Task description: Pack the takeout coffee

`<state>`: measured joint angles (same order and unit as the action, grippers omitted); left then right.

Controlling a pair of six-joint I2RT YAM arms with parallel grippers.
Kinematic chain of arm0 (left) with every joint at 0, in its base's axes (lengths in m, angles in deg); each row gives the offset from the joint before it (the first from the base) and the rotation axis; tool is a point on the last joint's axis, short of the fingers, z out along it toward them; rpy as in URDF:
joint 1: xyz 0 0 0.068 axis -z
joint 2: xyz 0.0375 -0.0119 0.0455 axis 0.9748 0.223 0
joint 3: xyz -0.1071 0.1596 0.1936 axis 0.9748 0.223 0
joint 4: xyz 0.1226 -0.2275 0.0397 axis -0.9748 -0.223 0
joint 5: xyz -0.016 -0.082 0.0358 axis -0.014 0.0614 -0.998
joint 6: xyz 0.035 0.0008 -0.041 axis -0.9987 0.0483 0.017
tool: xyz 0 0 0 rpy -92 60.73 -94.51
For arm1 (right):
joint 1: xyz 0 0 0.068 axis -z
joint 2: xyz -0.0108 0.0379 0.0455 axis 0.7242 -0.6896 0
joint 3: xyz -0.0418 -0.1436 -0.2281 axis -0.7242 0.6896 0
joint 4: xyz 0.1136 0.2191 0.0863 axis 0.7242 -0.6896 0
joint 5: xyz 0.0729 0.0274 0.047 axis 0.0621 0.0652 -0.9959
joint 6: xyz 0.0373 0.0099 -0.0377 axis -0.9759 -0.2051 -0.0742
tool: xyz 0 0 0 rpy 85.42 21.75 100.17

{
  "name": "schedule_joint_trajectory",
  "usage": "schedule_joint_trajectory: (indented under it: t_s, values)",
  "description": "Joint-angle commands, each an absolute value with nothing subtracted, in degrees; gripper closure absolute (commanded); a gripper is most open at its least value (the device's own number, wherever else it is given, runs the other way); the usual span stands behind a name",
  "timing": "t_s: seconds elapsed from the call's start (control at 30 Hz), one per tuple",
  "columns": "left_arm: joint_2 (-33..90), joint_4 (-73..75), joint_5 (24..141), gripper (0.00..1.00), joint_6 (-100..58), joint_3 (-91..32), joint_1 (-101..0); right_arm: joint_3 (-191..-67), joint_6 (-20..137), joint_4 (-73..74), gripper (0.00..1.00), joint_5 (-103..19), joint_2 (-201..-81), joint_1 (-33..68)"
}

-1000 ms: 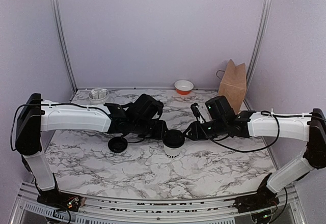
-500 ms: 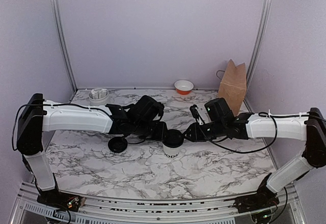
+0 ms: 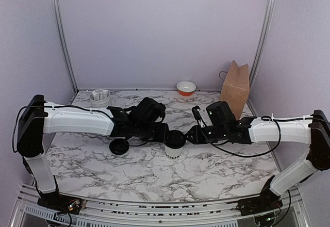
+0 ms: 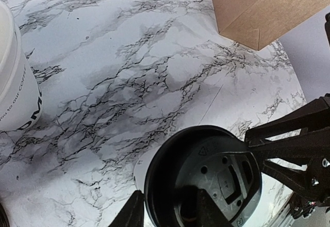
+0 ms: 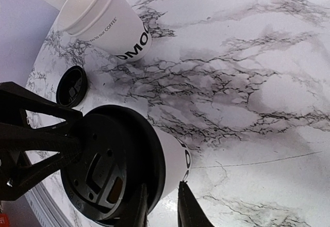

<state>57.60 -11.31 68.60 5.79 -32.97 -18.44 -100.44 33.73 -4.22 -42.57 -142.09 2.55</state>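
The takeout coffee (image 3: 175,145), a white paper cup with dark lettering, stands mid-table with a black lid (image 3: 176,139) on top. My left gripper (image 3: 164,132) reaches it from the left. In the left wrist view, that gripper (image 4: 167,209) is part open over the lid (image 4: 206,185), one finger outside the rim and one on the lid's top. My right gripper (image 3: 191,134) comes from the right. In the right wrist view, that gripper (image 5: 162,206) pinches the lidded edge, one finger on the lid (image 5: 111,165) and one against the cup's side (image 5: 175,160).
A second black lid (image 3: 119,146) lies on the marble to the left. Another white cup (image 5: 103,20) stands behind the left arm. A white holder (image 3: 99,97), an orange-and-white bowl (image 3: 186,87) and a brown paper bag (image 3: 235,86) line the back.
My right arm's jaws have narrowed around the lidded edge. The left arm has barely moved.
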Motion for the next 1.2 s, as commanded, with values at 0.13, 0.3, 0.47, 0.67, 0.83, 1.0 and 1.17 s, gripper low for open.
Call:
schedule_joint_trajectory:
  t_s: [0.13, 0.3, 0.47, 0.67, 0.83, 1.0, 1.17]
  values:
    - [56.1, -12.5, 67.8, 0.64, 5.7, -31.5, -17.7, -105.2, 35.5, -14.9, 0.80, -35.3, -140.5, 1.6]
    - [55.6, -12.6, 67.5, 0.64, 5.8, -31.6, -17.6, -107.6, 36.9, -16.2, 0.77, -35.1, -140.7, 1.6]
    - [55.2, -12.8, 67.4, 0.64, 5.9, -31.9, -17.6, -109.3, 39.2, -18.0, 0.74, -32.9, -139.6, 0.0]
    - [55.1, -13.2, 67.5, 0.64, 6.0, -32.3, -17.6, -108.9, 42.8, -18.5, 0.65, -27.8, -137.3, -4.9]
    - [55.5, -13.6, 67.7, 0.64, 5.9, -32.8, -17.6, -107.7, 43.9, -18.6, 0.56, -24.8, -135.7, -8.3]
    - [56.0, -13.6, 68.0, 0.64, 6.0, -33.3, -17.5, -106.2, 43.1, -16.9, 0.44, -22.7, -135.7, -10.1]
    - [56.3, -13.6, 68.2, 0.64, 6.0, -33.9, -17.6, -105.2, 43.8, -14.0, 0.37, -22.0, -137.4, -10.5]
